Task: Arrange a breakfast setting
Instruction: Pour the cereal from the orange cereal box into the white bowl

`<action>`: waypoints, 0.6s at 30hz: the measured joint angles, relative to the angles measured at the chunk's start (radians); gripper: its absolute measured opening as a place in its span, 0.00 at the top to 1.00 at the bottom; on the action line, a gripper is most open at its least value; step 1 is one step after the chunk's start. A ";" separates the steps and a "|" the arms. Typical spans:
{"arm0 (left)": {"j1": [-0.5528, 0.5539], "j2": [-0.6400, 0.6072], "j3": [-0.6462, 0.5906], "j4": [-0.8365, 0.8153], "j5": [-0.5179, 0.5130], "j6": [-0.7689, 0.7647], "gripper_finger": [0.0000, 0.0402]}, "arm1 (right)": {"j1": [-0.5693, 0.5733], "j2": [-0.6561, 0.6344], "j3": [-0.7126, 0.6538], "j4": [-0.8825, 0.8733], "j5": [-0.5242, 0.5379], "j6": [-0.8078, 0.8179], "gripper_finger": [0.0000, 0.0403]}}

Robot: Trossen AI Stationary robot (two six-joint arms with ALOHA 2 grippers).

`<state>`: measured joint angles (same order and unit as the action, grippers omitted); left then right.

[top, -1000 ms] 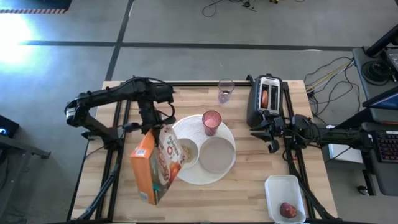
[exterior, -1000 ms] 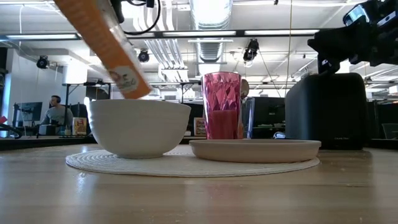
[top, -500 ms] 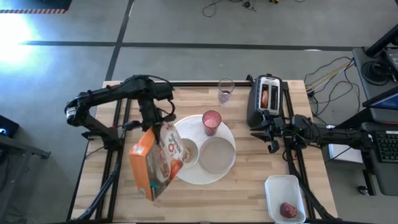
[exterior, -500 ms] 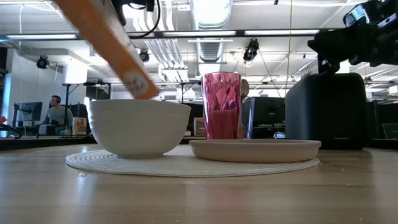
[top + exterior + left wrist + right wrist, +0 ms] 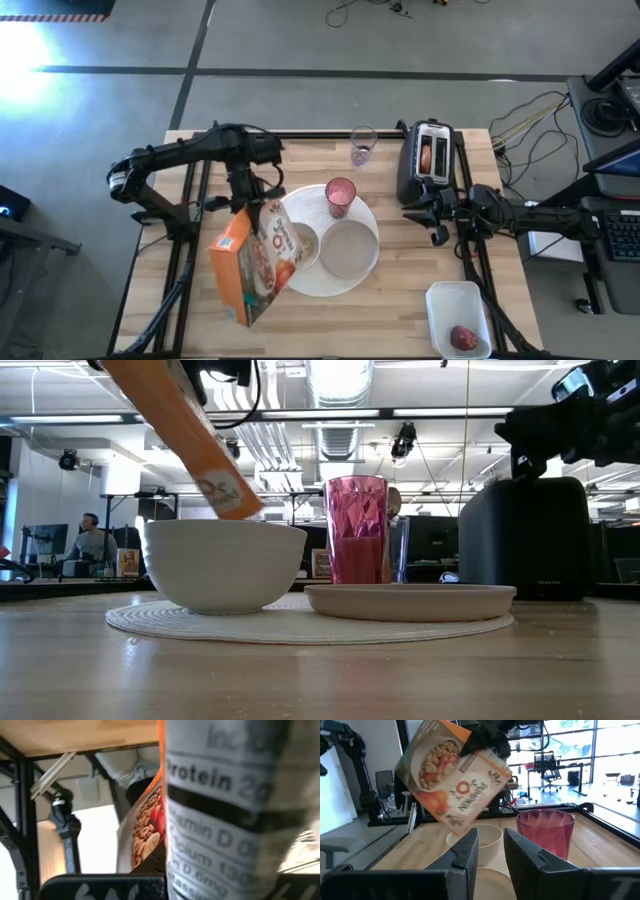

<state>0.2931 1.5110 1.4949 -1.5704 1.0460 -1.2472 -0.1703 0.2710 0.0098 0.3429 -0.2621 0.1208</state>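
Observation:
My left gripper (image 5: 245, 203) is shut on an orange cereal box (image 5: 255, 262), which is tipped upside down over the small white bowl (image 5: 302, 243). The bowl and the small grey plate (image 5: 348, 248) sit on the large round white placemat (image 5: 325, 280). The pink tumbler (image 5: 340, 196) stands at that placemat's far rim. A bagel half (image 5: 427, 157) sits inside the black toaster (image 5: 430, 160). The red apple (image 5: 462, 337) lies in a white tray. My right gripper (image 5: 410, 208) is open and empty beside the toaster. The spoon is out of view. My left gripper holds the cereal box by its raised end (image 5: 470, 755), coming at it from above. The box hangs slanted below the fingers, clear of the table, with its lower end (image 5: 228, 495) just above the bowl's rim. The box's side panel (image 5: 220, 810) hides the fingers in the wrist view.
A clear glass (image 5: 362, 146) stands at the far edge, left of the toaster. The white tray (image 5: 458, 318) sits at the near right corner. Bare wood lies along the near edge and to the placemat's right.
My left gripper has rocked the cereal box slightly over the bowl. The box's lower end has shifted a little toward the table's right and stays just above the bowl's rim.

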 joint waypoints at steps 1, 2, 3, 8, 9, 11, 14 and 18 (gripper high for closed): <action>-0.003 0.001 -0.001 0.000 0.002 0.007 1.00 | 0.000 0.000 0.000 -0.002 -0.001 -0.009 0.79; -0.005 0.001 -0.002 -0.001 0.005 0.010 1.00 | 0.000 0.000 0.000 -0.003 -0.001 -0.015 0.79; -0.004 0.001 -0.002 -0.002 0.004 0.012 1.00 | 0.000 0.000 0.000 -0.005 -0.001 -0.018 0.79; -0.001 -0.001 -0.004 0.000 -0.008 0.009 1.00 | 0.000 0.000 0.000 0.000 0.000 0.003 0.79; -0.003 -0.002 -0.004 -0.002 -0.006 0.009 1.00 | 0.000 0.000 0.000 0.000 0.000 -0.001 0.79; -0.002 -0.002 -0.004 -0.001 -0.006 0.009 1.00 | 0.000 0.000 0.000 -0.003 -0.001 -0.016 0.79; 0.000 -0.002 -0.004 0.000 -0.008 0.008 1.00 | 0.000 0.000 0.000 -0.003 -0.001 -0.010 0.79; -0.002 -0.002 -0.005 -0.001 -0.012 0.013 1.00 | 0.000 0.000 0.000 0.001 0.000 0.005 0.79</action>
<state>0.2909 1.5089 1.4900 -1.5711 1.0340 -1.2345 -0.1703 0.2710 0.0097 0.3439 -0.2619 0.1258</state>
